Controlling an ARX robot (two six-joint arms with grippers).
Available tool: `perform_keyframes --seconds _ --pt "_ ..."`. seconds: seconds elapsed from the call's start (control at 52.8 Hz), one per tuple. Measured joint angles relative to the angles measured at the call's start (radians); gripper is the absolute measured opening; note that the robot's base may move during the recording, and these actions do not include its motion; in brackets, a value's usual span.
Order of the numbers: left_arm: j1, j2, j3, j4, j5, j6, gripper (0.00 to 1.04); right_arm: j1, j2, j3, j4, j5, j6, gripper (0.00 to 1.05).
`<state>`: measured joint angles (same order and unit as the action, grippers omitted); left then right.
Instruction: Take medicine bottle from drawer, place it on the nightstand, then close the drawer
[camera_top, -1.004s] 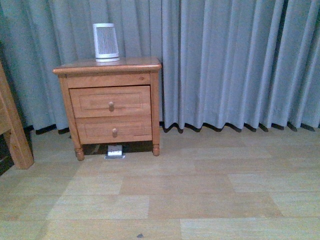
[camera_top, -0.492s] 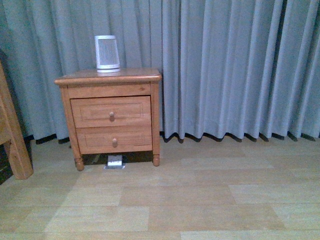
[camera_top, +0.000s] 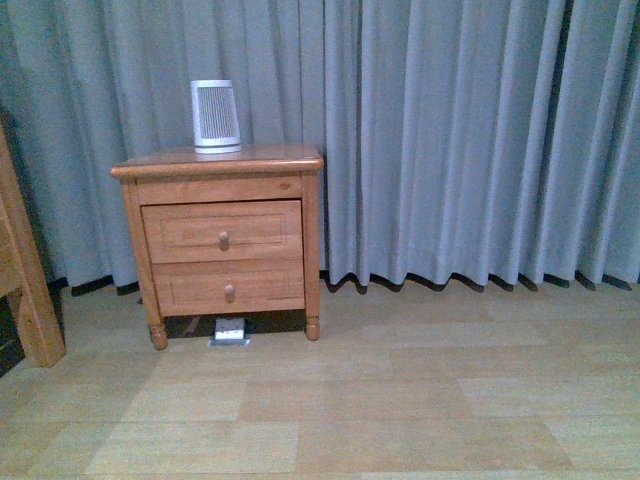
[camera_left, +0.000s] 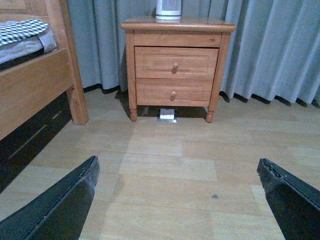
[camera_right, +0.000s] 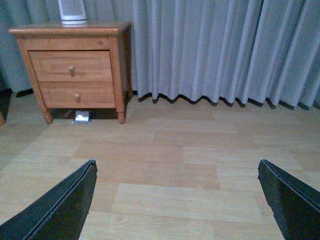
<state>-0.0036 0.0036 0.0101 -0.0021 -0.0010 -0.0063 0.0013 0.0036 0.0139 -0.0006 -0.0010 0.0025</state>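
We are at the approach step: nightstand (camera_top: 275, 156) well ahead, drawer (camera_top: 222, 231) shut, medicine bottle unseen (presumably inside). Left gripper (camera_left: 177, 167) and right gripper (camera_right: 176, 167) both spread wide, holding nothing. Next we need to close in and pull the knob (camera_top: 224, 240)

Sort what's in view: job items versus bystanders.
Job: nightstand; upper drawer, shut; medicine bottle not visible.
Bystanders: white ribbed device on top; lower drawer; curtain; bed frame; small pale object on the floor beneath.
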Motion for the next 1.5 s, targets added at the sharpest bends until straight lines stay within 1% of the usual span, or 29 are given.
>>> perform_keyframes --seconds 1.496 --pt "0.0 0.0 0.0 0.0 0.0 0.0 0.98 0.0 0.0 0.0 0.0 0.0 0.0 0.98"
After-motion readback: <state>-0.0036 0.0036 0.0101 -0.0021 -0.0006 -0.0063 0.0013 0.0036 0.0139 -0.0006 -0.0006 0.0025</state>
